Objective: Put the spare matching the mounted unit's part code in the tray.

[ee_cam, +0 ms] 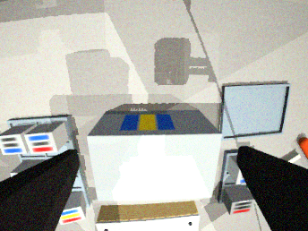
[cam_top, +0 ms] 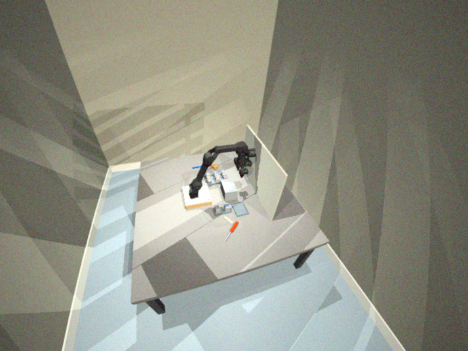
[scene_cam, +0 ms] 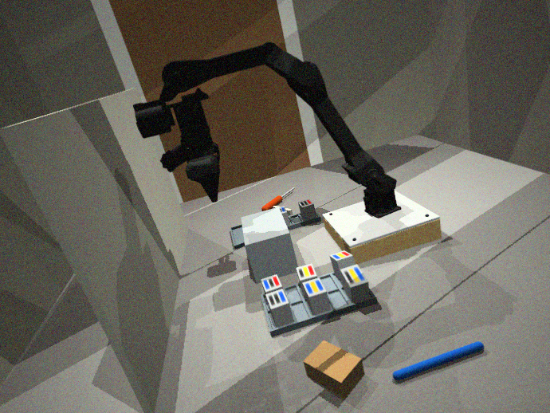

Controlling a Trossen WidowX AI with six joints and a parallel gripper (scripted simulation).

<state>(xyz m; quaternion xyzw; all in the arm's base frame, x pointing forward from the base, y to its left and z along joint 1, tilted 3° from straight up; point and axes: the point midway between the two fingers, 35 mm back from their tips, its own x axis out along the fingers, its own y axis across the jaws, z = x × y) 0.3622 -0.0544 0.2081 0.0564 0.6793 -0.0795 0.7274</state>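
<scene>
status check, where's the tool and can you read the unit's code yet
Tool open, empty, hanging behind the mounted unit. Code on its back reads blue, yellow, blue. Spares in the rack untouched, tray holds nothing. No obstruction seen.

Count on the bench (scene_cam: 466, 230): six coded spares in the near rack (scene_cam: 320, 306), two more in the far rack (scene_cam: 301, 218). One mounted unit (scene_cam: 269, 241), one tray (cam_top: 240, 209), one screwdriver (scene_cam: 275, 201), one cardboard box (scene_cam: 333, 367), one blue rod (scene_cam: 437, 359), one upright panel (cam_top: 266, 177).
</scene>
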